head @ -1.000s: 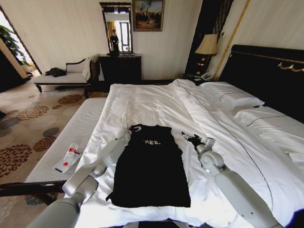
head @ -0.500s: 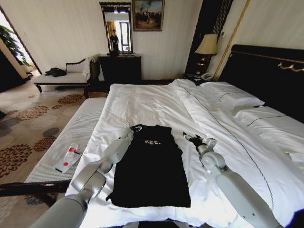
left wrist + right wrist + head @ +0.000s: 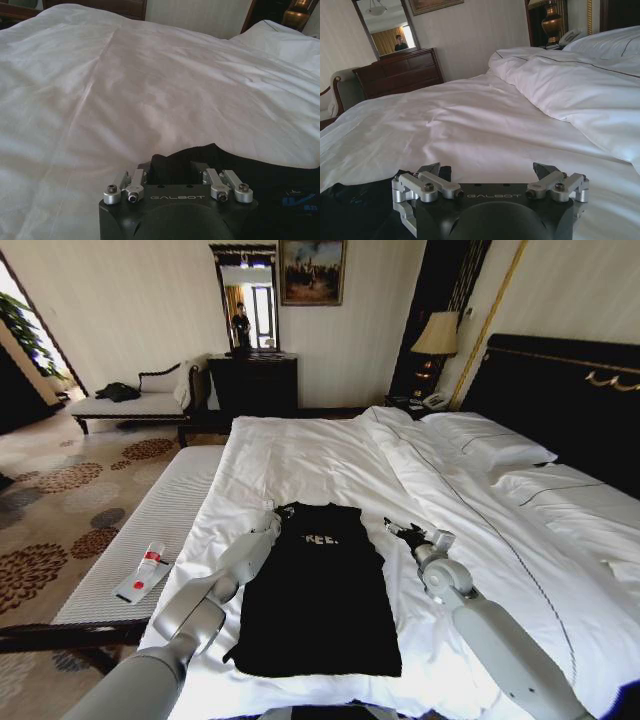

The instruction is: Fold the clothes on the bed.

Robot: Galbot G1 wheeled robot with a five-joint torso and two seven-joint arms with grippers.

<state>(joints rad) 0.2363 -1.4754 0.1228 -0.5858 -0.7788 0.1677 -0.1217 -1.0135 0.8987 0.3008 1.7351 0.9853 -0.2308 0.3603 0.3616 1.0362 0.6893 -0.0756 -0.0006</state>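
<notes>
- The bed point(image 3: 330, 455) is carrying everything: its white duvet is spreading wide toward the pillows point(image 3: 490, 445) and dark headboard point(image 3: 570, 400).
- The T-shirt point(image 3: 318, 590) is lying flat on the near part of the bed, spread out at full body width, its collar pointing away from the robot and its hem nearest; the long axis is running straight out from the robot.
- The left arm is reaching along the shirt's left edge, and the left claw point(image 3: 272, 520) is sitting at the shoulder beside the collar. In the left wrist view the claw point(image 3: 172, 175) is closing its half-open fingers around a bunched fold of black cloth, so I judge it is about to pinch the T-shirt.
- The right claw point(image 3: 408, 534) is hovering just off the shirt's right shoulder, over bare duvet; in the right wrist view it point(image 3: 487, 172) is spread wide and holding nothing, with the shirt lying to its left.
- The left arm is the nearer one; the right needs a short sideways reach.
</notes>
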